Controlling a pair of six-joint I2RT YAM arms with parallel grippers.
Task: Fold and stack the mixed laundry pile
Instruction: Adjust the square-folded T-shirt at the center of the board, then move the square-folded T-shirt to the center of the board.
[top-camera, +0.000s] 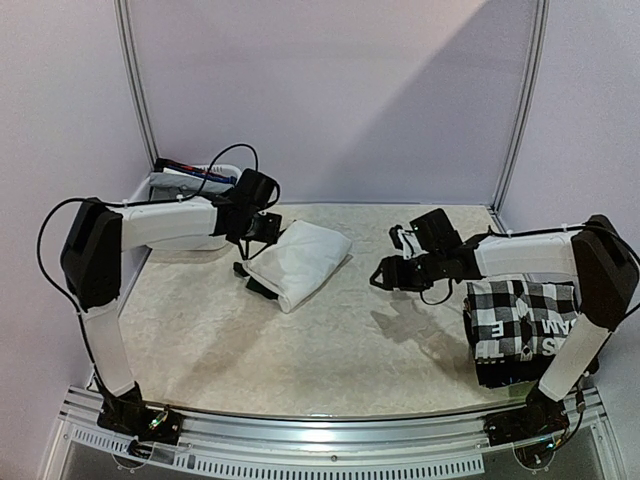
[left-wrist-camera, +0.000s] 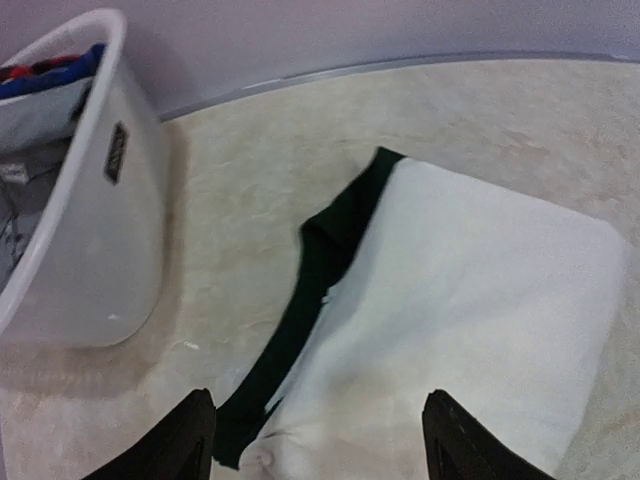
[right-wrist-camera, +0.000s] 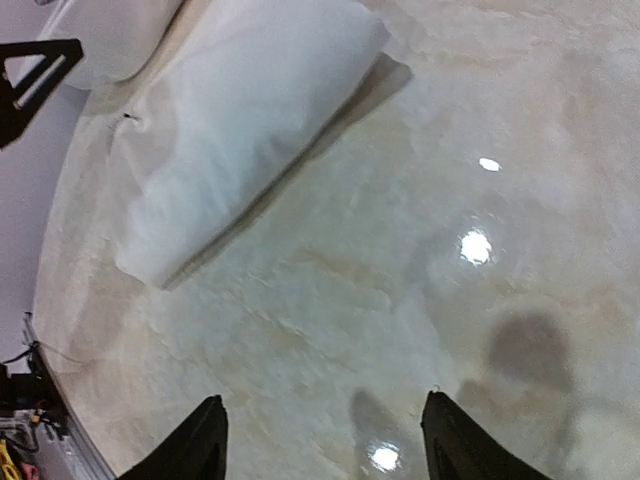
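While the white plastic basket (left-wrist-camera: 90, 150) at far left holds more garments, the left gripper (left-wrist-camera: 320, 430) hangs with fingers spread, gripping nothing, just over the near end of the white cloth (top-camera: 300, 262). That cloth lies folded on the table (top-camera: 300, 350), a dark part (left-wrist-camera: 320, 280) peeking out along its basket side. To move it well, I judge the fingers should pinch all layers, dark strip included, so the fold holds. Bare table between the arms gives room for a carry. The right gripper (right-wrist-camera: 320, 430) hovers there, spread and empty, and may block the path. At far right the checkered shirt (top-camera: 520, 305) tops the black piece with white letters (top-camera: 525, 350), close to the table's edge.
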